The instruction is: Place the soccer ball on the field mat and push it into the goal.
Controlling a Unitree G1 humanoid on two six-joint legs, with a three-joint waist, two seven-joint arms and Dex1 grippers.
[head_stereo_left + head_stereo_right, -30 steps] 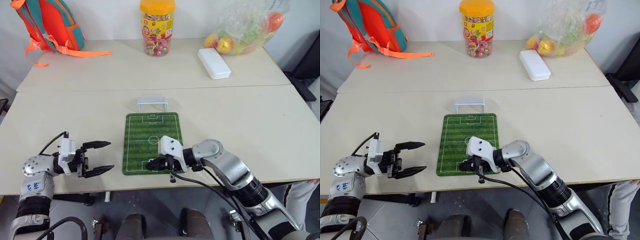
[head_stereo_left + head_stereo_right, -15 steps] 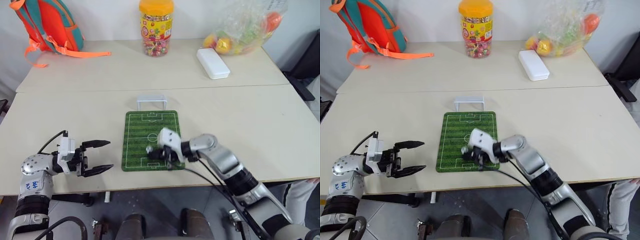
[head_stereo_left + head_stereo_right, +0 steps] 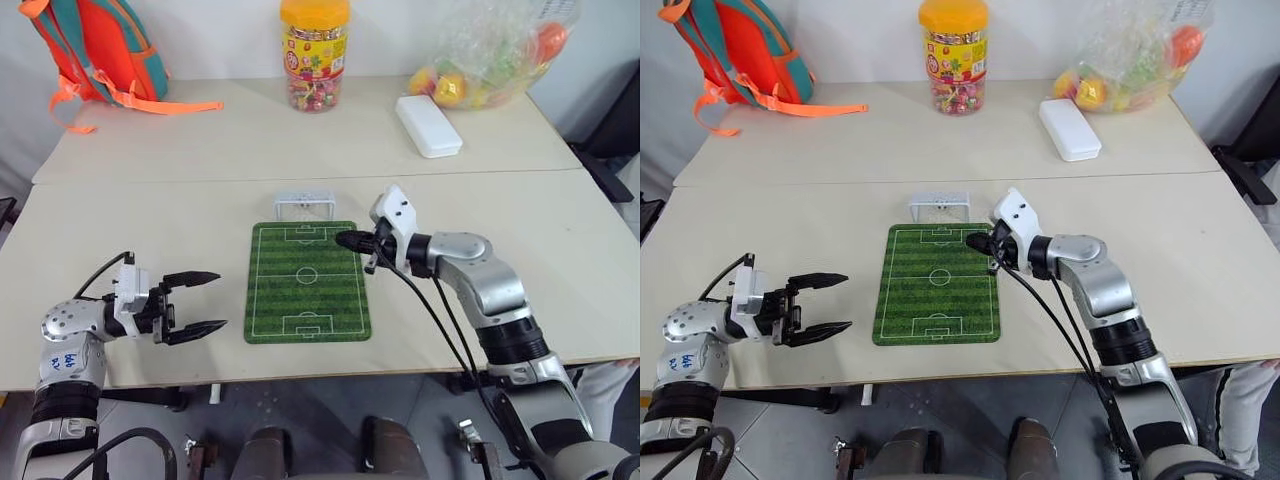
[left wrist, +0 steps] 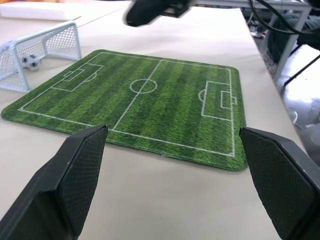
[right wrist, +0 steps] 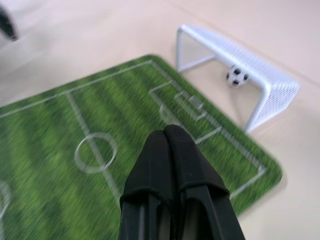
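Item: soccer ball (image 5: pixel 236 77), lodged inside the goal (image 5: pixel 235 67), just beyond my right claw (image 5: pixel 172 136), which was pinched empty over the field mat (image 3: pixel 305 300). Left claw (image 3: pixel 195 302) gaped wide. Risk: a careless sweep could have toppled the light goal, spilling the ball.

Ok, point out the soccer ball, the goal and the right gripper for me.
soccer ball (image 5: pixel 237 76), right wrist view, middle of the ball inside the goal.
goal (image 5: pixel 227 45), right wrist view, top crossbar of the white frame.
right gripper (image 3: pixel 344 240), left eye view, tip of the shut black fingers over the field mat's far end.
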